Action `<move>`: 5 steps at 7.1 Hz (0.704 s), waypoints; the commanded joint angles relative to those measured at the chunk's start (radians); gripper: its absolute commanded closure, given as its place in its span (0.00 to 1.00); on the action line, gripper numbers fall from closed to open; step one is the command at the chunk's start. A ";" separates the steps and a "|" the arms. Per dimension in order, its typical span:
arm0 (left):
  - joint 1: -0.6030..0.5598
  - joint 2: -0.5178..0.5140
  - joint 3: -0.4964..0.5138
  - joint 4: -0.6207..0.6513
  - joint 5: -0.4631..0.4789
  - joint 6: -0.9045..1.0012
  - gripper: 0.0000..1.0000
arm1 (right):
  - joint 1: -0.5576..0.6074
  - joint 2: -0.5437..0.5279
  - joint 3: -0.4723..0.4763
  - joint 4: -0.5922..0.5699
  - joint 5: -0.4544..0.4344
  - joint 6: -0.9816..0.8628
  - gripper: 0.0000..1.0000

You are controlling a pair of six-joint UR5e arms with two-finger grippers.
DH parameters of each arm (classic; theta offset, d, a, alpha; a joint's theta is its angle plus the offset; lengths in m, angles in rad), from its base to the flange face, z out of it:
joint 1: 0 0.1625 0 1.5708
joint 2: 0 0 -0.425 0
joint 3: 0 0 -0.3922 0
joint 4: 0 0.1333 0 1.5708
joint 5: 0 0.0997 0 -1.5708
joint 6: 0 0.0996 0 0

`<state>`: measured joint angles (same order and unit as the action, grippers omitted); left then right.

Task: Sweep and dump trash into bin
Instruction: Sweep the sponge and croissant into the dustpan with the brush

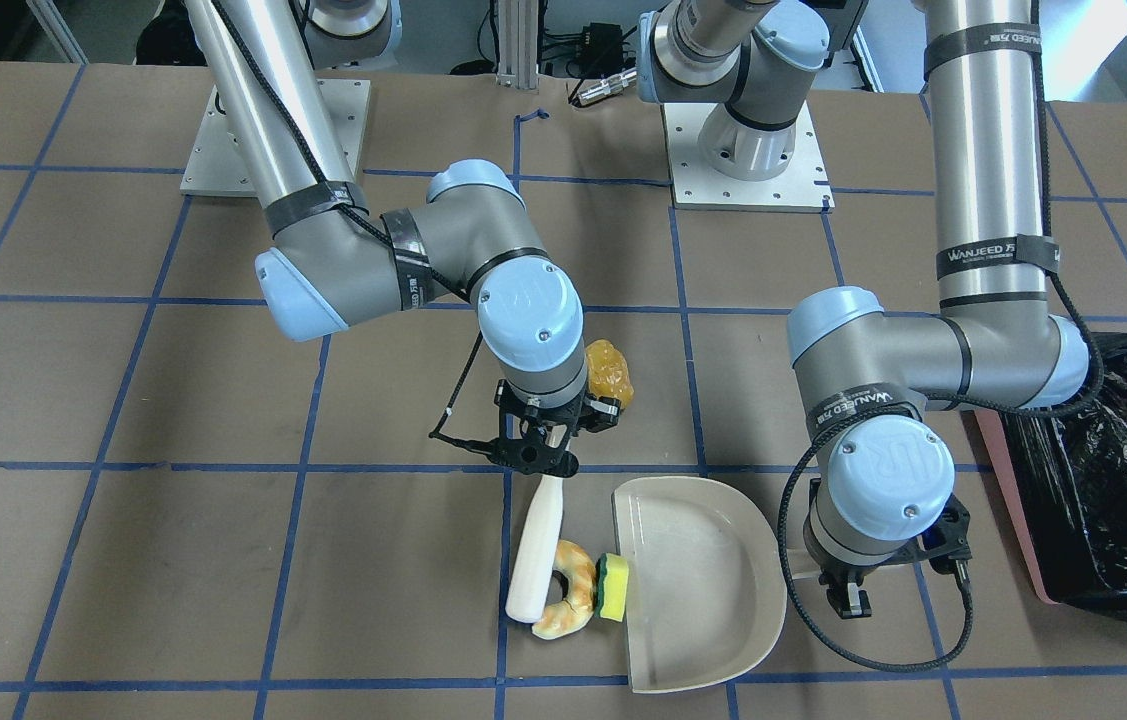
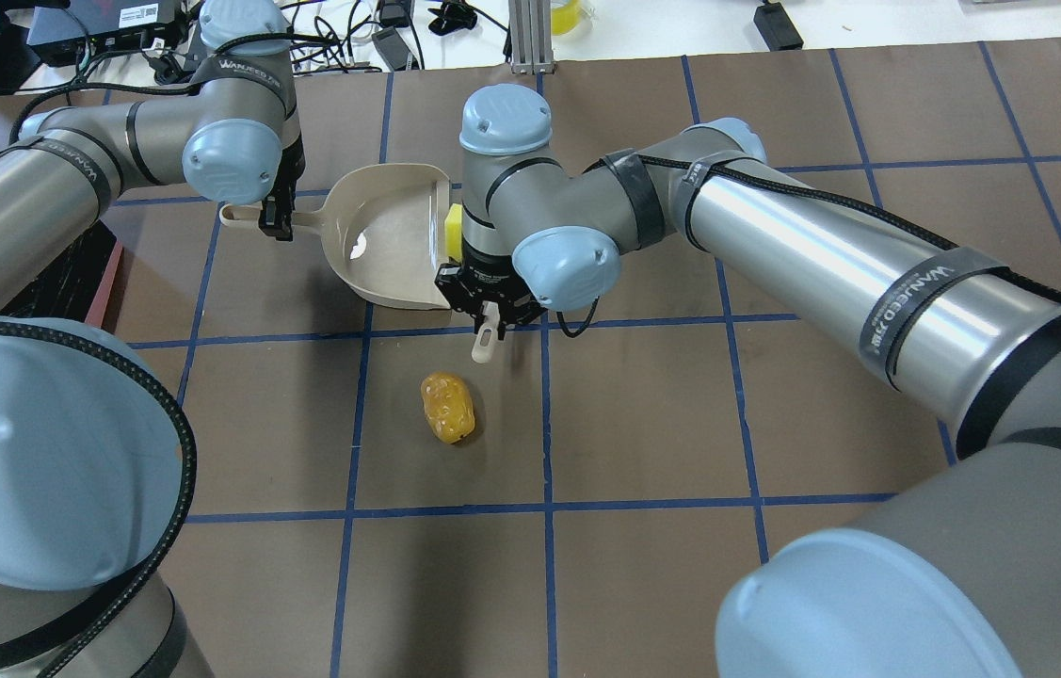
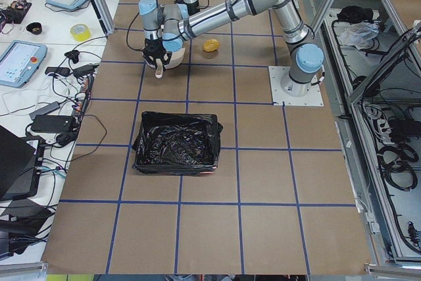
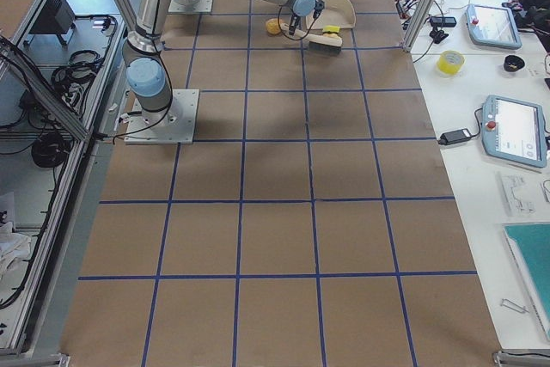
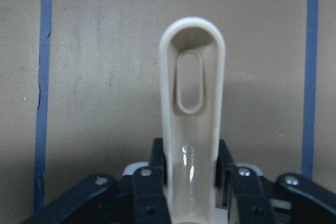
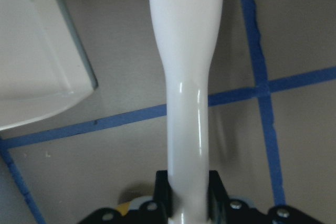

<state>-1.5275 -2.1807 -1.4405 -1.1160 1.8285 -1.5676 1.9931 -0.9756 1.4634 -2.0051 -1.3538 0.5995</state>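
Nearest the robot, the amber-yellow lump (image 2: 447, 407) is seen lying alone on the brown surface (image 2: 643, 424), apart from the other trash and just left of a blue tape line.

Just beyond it, the right tool (image 2: 490, 306) is found pointing down, clamped on the thin end of the white brush (image 1: 535, 560). In the right wrist view the handle is pinched tight between the black fingers (image 6: 216, 184).

Off to the left, the pink bin (image 1: 1008, 510) with its crinkled black bag (image 3: 176, 144) is seen standing on the surface beside the left arm, well apart from the dustpan. Nothing from the trash can be made out inside it.

Farther out, the brush is laid low along the surface. Its broad end is pressed against the croissant-like piece (image 1: 571, 600), and that piece is in turn pushed up against the yellow sponge block (image 1: 613, 587). The sponge, green side toward the croissant, is touching the open lip of the beige dustpan (image 1: 713, 600), not yet fully inside.

The dustpan is set flat, its mouth turned to the right toward the brush. On its left, the dustpan handle (image 5: 192, 103) is gripped by the left tool (image 2: 276, 221), fingers closed on either side of it.
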 commanded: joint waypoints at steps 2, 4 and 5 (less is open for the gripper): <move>0.000 -0.001 0.000 0.002 -0.003 0.000 1.00 | 0.009 0.110 -0.158 -0.008 0.101 -0.235 0.96; 0.000 -0.001 0.000 0.002 -0.005 -0.002 1.00 | 0.009 0.120 -0.173 -0.011 0.134 -0.237 0.95; 0.000 -0.001 0.000 0.002 -0.006 0.000 1.00 | 0.006 0.110 -0.175 0.003 0.115 -0.242 0.94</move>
<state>-1.5278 -2.1813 -1.4404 -1.1137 1.8238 -1.5684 2.0011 -0.8617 1.2947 -2.0119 -1.2325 0.3632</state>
